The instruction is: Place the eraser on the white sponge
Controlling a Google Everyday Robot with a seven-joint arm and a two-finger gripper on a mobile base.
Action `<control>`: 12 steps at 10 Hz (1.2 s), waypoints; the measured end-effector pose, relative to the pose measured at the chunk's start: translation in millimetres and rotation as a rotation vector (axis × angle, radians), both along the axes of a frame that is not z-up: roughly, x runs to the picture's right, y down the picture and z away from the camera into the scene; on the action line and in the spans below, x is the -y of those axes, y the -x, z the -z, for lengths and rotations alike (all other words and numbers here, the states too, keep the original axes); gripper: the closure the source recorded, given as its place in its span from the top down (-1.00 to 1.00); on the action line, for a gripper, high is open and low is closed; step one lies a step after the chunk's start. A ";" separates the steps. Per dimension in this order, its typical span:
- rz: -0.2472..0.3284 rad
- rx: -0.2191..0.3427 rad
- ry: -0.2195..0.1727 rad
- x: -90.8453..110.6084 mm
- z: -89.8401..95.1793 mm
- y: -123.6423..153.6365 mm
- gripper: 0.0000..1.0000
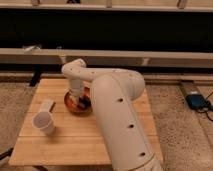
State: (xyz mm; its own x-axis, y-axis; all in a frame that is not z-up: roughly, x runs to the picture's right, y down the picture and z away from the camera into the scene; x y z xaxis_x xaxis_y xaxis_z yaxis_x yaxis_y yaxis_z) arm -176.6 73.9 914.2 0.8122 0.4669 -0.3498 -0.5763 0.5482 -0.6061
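Item: wooden surface (pixel 75 142), carrying three visible objects. White sponge (pixel 46 106): flat, pale block lying on its broad face at the left side, just beyond the white cup (pixel 44 123) and apart from the orange bowl (pixel 70 108). Its long axis runs diagonally, near end toward the cup, far end angled away and slightly right toward the bowl; the top face is bare. White cup: upright, mouth facing up. Orange bowl: mid-surface, right of the sponge. Pincer (pixel 76 96): lowered into or just over the bowl at the end of the white arm (pixel 117 115), which fills the right foreground; whether it is released or clenched cannot be told. Eraser: not separately distinguishable; no small dark block shows on the open surface or on the sponge, so it is judged to sit at the bowl, under or within the pincer, and its orientation cannot be read. Step in hand, as a judgement: pickup at the bowl, placement not yet done. Next move calls for a lift clear of the bowl rim, a short travel left to the sponge, and a release centred on its top face, keeping wide of the cup. Off the surface: a blue device (pixel 196 101) on the floor at right.
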 end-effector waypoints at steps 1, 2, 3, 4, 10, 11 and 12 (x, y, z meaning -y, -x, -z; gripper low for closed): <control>-0.007 0.001 -0.032 12.5 12.3 0.1 -0.98; -0.011 0.006 -0.052 20.9 21.1 1.1 -1.00; -0.013 0.021 -0.089 37.1 38.2 4.0 -1.00; -0.013 0.042 -0.119 52.5 53.3 9.1 -1.00; 0.088 0.268 -0.206 82.9 82.4 108.5 -1.00; 0.105 0.309 -0.210 80.6 78.1 126.2 -1.00; 0.116 0.339 -0.210 78.5 75.7 138.3 -1.00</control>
State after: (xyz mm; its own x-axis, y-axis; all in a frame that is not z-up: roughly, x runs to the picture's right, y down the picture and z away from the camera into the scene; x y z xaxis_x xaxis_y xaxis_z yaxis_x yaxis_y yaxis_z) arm -314.9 -4.7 838.5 0.9164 0.3981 0.0402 -0.2900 0.7300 -0.6188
